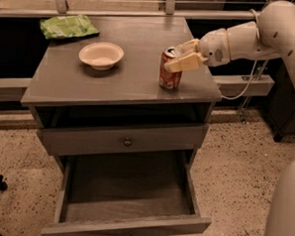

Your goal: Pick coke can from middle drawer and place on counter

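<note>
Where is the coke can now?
In the camera view, the coke can stands upright on the counter, front right, right of the bowl, the gripper at its top.

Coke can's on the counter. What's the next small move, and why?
Probably ease the gripper off to the right, away from the coke can. The can stands upright on the counter near its right front corner with the gripper at its top, and the open middle drawer is bare, so only a careful retreat seems to remain.

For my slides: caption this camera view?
Coke can stands upright on the counter with the gripper at its top; the middle drawer hangs open below.
</note>
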You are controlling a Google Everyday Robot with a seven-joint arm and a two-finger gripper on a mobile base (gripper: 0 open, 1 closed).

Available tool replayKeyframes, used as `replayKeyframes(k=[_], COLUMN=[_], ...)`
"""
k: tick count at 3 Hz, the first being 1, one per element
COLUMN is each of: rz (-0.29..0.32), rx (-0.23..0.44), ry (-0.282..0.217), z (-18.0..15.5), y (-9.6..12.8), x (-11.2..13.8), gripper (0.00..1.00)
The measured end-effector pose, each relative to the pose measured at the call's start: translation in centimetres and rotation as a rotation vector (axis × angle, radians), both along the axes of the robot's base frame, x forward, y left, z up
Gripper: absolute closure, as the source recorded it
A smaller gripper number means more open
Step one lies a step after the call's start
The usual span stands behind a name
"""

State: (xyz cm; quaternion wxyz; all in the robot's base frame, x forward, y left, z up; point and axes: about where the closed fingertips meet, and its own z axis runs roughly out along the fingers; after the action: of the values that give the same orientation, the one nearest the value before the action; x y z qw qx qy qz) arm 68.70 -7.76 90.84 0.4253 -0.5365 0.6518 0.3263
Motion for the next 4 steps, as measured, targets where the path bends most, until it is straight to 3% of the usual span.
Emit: replayKeyframes(k=[1, 2, 3, 4], rz=[0.000, 0.001, -0.017, -0.034], rx=[-0.001, -0.010, -0.048, -0.154], ry=[0.000, -0.004, -0.070, -0.198], z=[0.0, 0.1, 2.5, 6.0], y=[0.0, 0.0, -2.5, -5.2], x=[0.0, 0.0, -0.2, -1.0], gripper=[0.04, 0.00, 0.00, 0.00])
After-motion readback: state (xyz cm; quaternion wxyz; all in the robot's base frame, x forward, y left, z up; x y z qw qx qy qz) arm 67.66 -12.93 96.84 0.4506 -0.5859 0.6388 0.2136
